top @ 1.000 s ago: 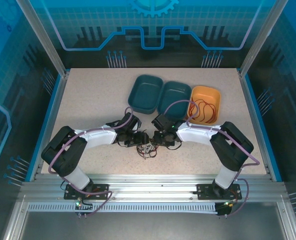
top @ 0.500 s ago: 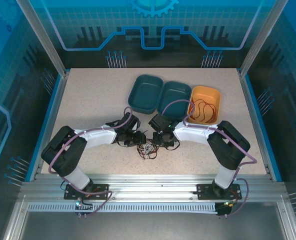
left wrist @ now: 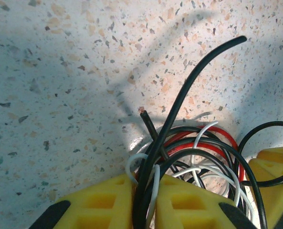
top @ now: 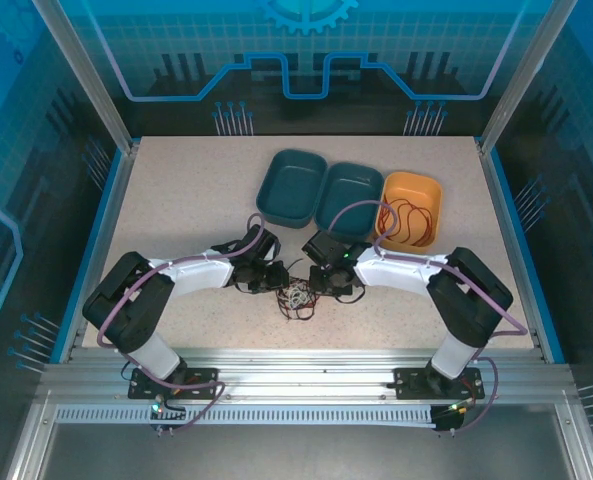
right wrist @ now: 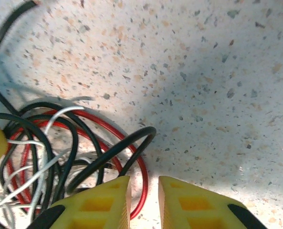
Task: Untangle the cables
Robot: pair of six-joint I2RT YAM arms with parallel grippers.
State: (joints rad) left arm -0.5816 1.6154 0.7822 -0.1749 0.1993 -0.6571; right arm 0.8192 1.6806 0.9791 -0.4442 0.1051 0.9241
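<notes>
Tabletop [top: 176,200]: speckled stone-look laminate, beige w/ dark flecks. Left gripper [top: 279,277] [left wrist: 143,186] sits low near the ctr of the near edge. Its yellow moulded plastic pads are clamped on the cables [top: 296,298] [left wrist: 193,152] [right wrist: 50,143], w/ a black strand and a white one running btwn the pads.

Cables are thin, round, glossy insulated wires in red, black and white. They are looped into one small knot flat on the tabletop btwn the two grippers, closer to the near edge than the far. One black end pokes out w/ a bare pinkish cut tip.

Right gripper [top: 323,281] [right wrist: 144,186] is just right of the knot. It has the same yellow pads, a narrow slit apart, nothing btwn them. A red loop lies just beside one pad.

Along the far edge, right of ctr, is a teal tray [top: 286,180]. A second teal tray [top: 358,185] touches it; both are smooth rounded rectangles. Right of those is an orange tray [top: 423,185], same shape, holding a thin dark-red wire [top: 406,222] in loose loops.
</notes>
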